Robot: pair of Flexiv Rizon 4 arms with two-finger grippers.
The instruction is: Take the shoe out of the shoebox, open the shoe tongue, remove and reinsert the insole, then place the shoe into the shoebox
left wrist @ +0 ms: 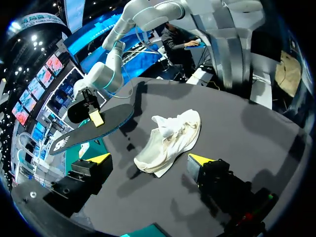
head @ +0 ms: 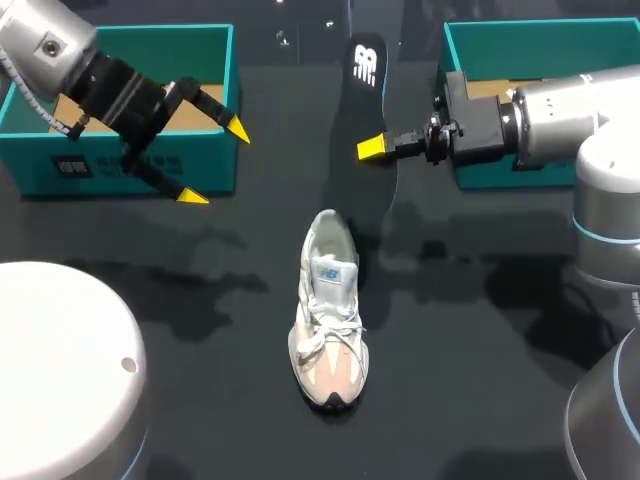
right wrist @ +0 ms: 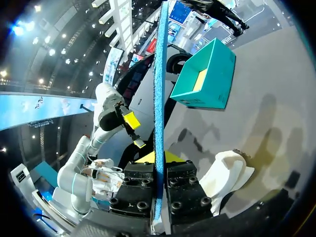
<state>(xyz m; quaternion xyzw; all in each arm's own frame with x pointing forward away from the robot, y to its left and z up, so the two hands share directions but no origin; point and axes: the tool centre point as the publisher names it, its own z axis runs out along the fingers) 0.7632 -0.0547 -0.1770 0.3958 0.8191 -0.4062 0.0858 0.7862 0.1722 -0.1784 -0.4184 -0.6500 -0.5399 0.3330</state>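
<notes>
A white and beige shoe (head: 328,312) lies on the black table, toe toward the front edge. My right gripper (head: 372,148) is shut on the black insole (head: 366,70), which it holds flat above the table behind the shoe. In the right wrist view the insole's blue edge (right wrist: 159,89) runs straight out from between the fingers, with the shoe (right wrist: 228,177) beside them. My left gripper (head: 215,163) hangs open and empty in front of the left teal box (head: 130,165). Its wrist view shows the shoe (left wrist: 173,138) ahead of its fingertips and the held insole (left wrist: 94,129) beyond.
A second teal box (head: 470,175) stands at the back right, behind my right gripper. Both boxes show brown cardboard inside. A white round robot base (head: 60,370) covers the front left corner, and my right arm's grey base (head: 605,420) the front right.
</notes>
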